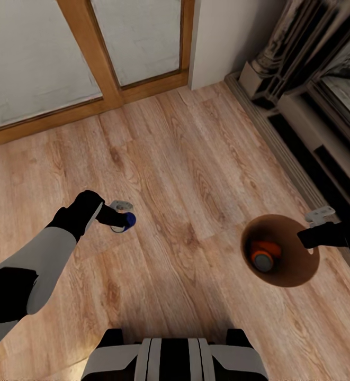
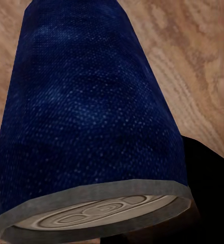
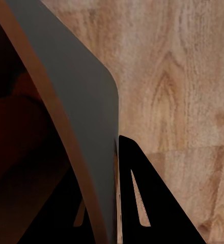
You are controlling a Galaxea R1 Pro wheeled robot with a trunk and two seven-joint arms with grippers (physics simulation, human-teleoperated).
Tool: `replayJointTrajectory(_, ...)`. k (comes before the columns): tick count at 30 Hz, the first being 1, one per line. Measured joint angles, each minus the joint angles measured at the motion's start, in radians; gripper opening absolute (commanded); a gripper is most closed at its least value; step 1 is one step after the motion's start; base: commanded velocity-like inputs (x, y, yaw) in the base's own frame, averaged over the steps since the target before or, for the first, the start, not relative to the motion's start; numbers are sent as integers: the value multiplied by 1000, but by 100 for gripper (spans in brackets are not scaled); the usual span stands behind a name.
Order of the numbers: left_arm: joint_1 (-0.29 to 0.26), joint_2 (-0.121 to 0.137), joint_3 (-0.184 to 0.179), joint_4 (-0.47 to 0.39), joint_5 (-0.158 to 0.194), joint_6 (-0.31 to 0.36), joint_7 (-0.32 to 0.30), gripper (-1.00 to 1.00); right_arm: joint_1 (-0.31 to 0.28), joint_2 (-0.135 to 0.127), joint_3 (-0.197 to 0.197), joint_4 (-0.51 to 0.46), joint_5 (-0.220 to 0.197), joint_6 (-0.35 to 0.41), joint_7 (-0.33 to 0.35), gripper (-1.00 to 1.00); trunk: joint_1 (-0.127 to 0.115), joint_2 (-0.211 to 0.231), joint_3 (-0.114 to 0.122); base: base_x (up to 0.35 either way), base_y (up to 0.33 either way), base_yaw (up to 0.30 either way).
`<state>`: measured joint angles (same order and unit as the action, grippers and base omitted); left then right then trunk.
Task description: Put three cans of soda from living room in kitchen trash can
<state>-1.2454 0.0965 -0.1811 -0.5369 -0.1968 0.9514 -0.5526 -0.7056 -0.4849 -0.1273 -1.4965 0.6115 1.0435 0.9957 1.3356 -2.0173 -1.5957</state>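
No legible text, label or number on the blue can [image 2: 91,117] or elsewhere.

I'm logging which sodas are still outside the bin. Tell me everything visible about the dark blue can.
The dark blue soda can is a small cylinder with a matte, speckled navy side and a grey metal rim around a pale embossed end. It is held in the left end effector above the wood floor, lying roughly sideways rather than upright. It sits well apart from the trash can, which the right end effector grips by its wall.
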Motion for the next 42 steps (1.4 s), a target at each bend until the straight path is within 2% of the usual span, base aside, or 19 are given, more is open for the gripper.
replayJointTrajectory(3, 0, 0, 1, 15, -1, -19, -1, -100, 1, -3, -4, 0, 12, -5, 9, -100, -11, 21, 9, 0, 0, 0)
replayJointTrajectory(7, 0, 0, 1, 36, 0, -30, -2, -100, 2, -6, -7, 0, 4, 0, 43, -100, -27, 49, 22, 0, 0, 0)
replayJointTrajectory(14, 0, 0, 1, 44, 2, -42, -14, -100, 1, 2, -2, -30, 9, -5, 59, -100, -54, 98, 44, 0, 0, 0)
replayJointTrajectory(15, 0, 0, 0, 44, 3, -42, -34, -100, 2, 2, -1, -33, 5, 0, 60, -100, -57, 105, 47, 0, 0, 0)
replayJointTrajectory(16, 0, 0, 1, 44, 10, -39, -104, -100, 2, 3, -1, -37, 5, 0, 61, -100, -61, 112, 50, 0, 0, 0)
replayJointTrajectory(17, 0, 1, 0, 44, -3, -43, -114, -100, 2, 3, 0, -37, 6, 0, 59, -100, -65, 119, 53, 0, 0, 0)
replayJointTrajectory(21, 0, 8, 0, 53, -4, -40, -157, -100, 2, 7, 5, -38, 15, -6, 50, -100, -80, 147, 66, 0, 0, 0)
replayJointTrajectory(24, 0, 10, -2, 83, -3, -39, -216, -100, 3, 21, 4, -37, 6, -1, 50, -100, -92, 168, 75, 0, 0, 0)
replayJointTrajectory(26, 0, 13, -6, 106, -9, -37, -274, -100, 25, 32, 2, -36, 7, -1, 51, -100, -100, 182, 81, 0, 0, 0)
replayJointTrajectory(28, 1, 15, -8, 112, -13, -37, -284, -100, 50, 35, 1, -35, 7, 0, 52, -100, -107, 196, 88, 0, 0, 0)
replayJointTrajectory(31, 40, 43, -10, 120, -47, -35, -227, -100, 73, 38, 0, -33, 13, -3, 51, -100, -119, 217, 97, 0, 0, 0)
replayJointTrajectory(34, 57, 70, -6, 119, -48, 1, -148, -100, 93, 40, 0, -31, 4, 0, 53, -100, -130, 238, 106, 0, 0, 0)
replayJointTrajectory(35, 59, 84, -5, 119, -48, 13, -132, -100, 98, 41, 0, -31, 2, -1, 52, -100, -134, 245, 110, 0, 0, 0)
replayJointTrajectory(36, 63, 120, -3, 116, -41, 35, -106, -100, 107, 41, 0, -28, 2, -1, 52, -100, -138, 252, 113, 0, 0, 0)
replayJointTrajectory(37, 64, 142, -5, 114, -61, 37, -96, -100, 111, 41, 0, -27, 2, -2, 52, -100, -142, 259, 116, 0, 0, 0)
replayJointTrajectory(38, 65, 157, -2, 112, -44, 48, -89, -100, 115, 41, 0, -26, 2, -7, 51, -100, -146, 266, 119, 0, 0, 0)
replayJointTrajectory(39, 66, 180, -2, 109, -51, 56, -72, -100, 121, 41, 0, -25, 1, -22, 51, -100, -149, 273, 122, 0, 0, 0)
replayJointTrajectory(40, 67, 197, -1, 105, -53, 61, -51, -100, 127, 42, -2, -24, -2, -37, 51, -100, -153, 280, 125, 0, 0, 0)
replayJointTrajectory(42, 68, 209, 1, 97, -43, 68, -31, -100, 136, 42, -4, -23, -5, -47, 52, -100, -161, 294, 132, 0, 0, 0)
